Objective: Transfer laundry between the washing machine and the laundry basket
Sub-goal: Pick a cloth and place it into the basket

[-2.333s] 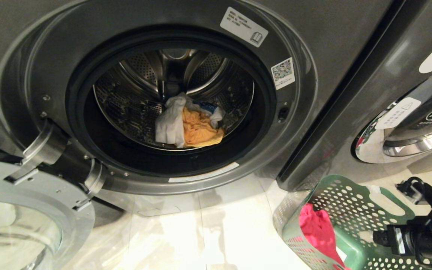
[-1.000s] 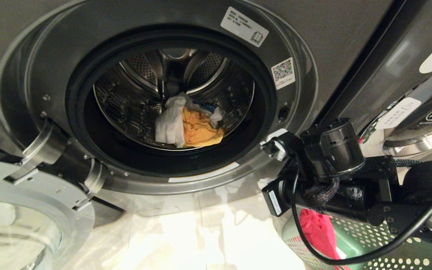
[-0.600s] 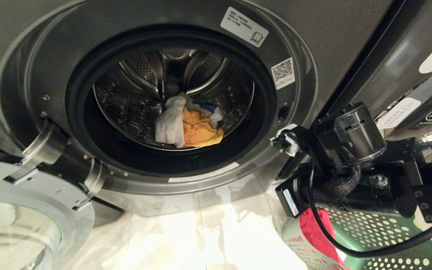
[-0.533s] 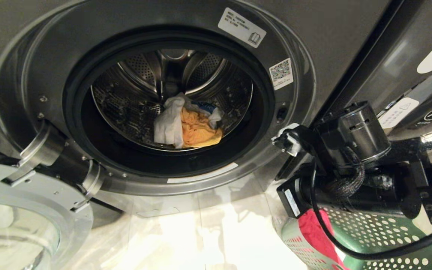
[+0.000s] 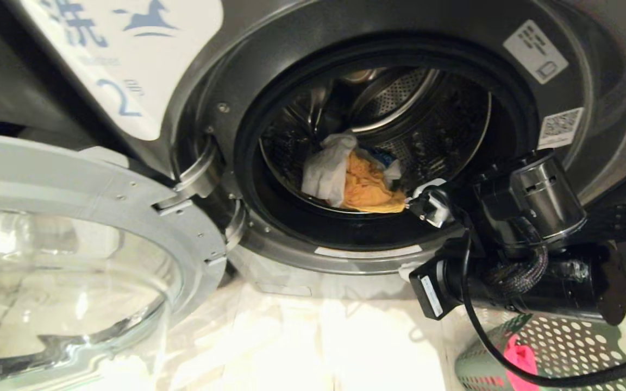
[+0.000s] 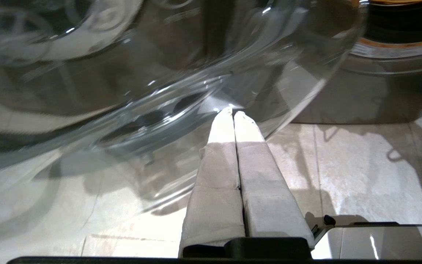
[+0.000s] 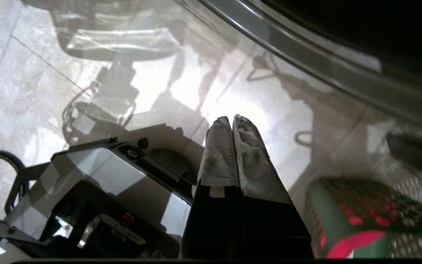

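The washing machine [image 5: 606, 108] stands with its door swung open to the left. In its drum [image 5: 427, 119] lies laundry: a white cloth [image 5: 326, 171] and an orange cloth [image 5: 370, 190], with a bit of blue behind. The green perforated laundry basket [image 5: 574, 347] sits on the floor at lower right with a pink cloth [image 5: 519, 361] in it. My right arm [image 5: 530, 201] hovers above the basket, in front of the opening's lower right rim. My right gripper [image 7: 232, 118] is shut and empty, pointing at the floor beside the basket [image 7: 343, 198]. In front of the door glass, my left gripper [image 6: 232, 112] is shut and empty.
The open door [image 5: 128, 217] with its glass bowl [image 6: 123, 73] fills the lower left. Pale tiled floor [image 5: 318, 342] lies between door and basket. My own base [image 7: 97, 176] shows beneath the right gripper. The washer's rim [image 7: 306, 47] is close ahead.
The right arm rose from beside the basket to the opening's lower right rim. The whole view then shifted, so the camera moved; washer sits further right, door looms larger. Laundry unchanged.
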{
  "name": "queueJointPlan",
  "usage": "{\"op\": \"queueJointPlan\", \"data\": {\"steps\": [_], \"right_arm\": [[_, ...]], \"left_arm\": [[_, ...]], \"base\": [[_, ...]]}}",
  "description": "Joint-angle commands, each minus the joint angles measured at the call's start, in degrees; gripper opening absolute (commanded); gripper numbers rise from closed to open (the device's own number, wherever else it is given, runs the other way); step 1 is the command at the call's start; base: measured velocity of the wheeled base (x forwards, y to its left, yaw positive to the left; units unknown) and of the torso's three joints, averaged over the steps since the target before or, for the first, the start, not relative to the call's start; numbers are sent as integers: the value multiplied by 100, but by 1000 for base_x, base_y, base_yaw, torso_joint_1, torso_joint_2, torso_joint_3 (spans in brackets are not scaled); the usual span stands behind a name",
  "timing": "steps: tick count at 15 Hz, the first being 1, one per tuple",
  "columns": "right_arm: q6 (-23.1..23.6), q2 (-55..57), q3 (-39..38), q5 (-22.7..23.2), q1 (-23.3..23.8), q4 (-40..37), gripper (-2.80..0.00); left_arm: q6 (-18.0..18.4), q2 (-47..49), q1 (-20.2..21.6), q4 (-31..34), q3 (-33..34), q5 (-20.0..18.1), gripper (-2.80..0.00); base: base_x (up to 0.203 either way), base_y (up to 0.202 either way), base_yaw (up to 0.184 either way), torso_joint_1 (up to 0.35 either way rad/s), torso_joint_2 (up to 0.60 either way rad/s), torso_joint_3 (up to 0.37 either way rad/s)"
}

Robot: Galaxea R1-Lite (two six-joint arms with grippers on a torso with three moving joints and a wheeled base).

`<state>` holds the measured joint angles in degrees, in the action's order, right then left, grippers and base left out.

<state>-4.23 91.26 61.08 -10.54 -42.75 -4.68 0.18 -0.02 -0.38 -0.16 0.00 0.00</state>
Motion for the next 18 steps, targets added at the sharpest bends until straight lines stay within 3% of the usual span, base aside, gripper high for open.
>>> {"op": "queueJointPlan", "data": {"steps": [1, 4, 7, 11, 14, 15, 18], "right_arm": [[-96, -52, -295, -103, 21, 323, -280], [-468, -69, -993, -833, 35, 808, -280], [-1358, 142, -1550, -1765, 132, 1450, -280], [-1698, 1132, -1058, -2192, 683, 1590, -280], [-1755, 1898, -101, -2241, 1156, 1603, -280], [-1733, 2052, 227, -2241, 1261, 1569, 0], [-1745, 2371, 1298, -2225, 1524, 1173, 0]], "left_arm": [[-1, 2, 3, -2, 9, 0, -280], [-1, 2, 3, -8, 9, 5, -280], [-1, 2, 3, -2, 9, 2, -280], [-1, 2, 3, -2, 9, 0, -280], [-1, 2, 3, -2, 9, 0, -280], [-1, 2, 3, -2, 9, 6, -280], [-1, 2, 3, -11, 9, 0, -280]], "base": [[6, -5, 178, -1, 9, 4], [2, -10, 170, 6, 3, 1], [1, -3, 68, 0, 0, 0], [0, 0, 0, 0, 0, 0], [0, 0, 0, 0, 0, 0], [0, 0, 0, 0, 0, 0], [0, 0, 0, 0, 0, 0]]}}
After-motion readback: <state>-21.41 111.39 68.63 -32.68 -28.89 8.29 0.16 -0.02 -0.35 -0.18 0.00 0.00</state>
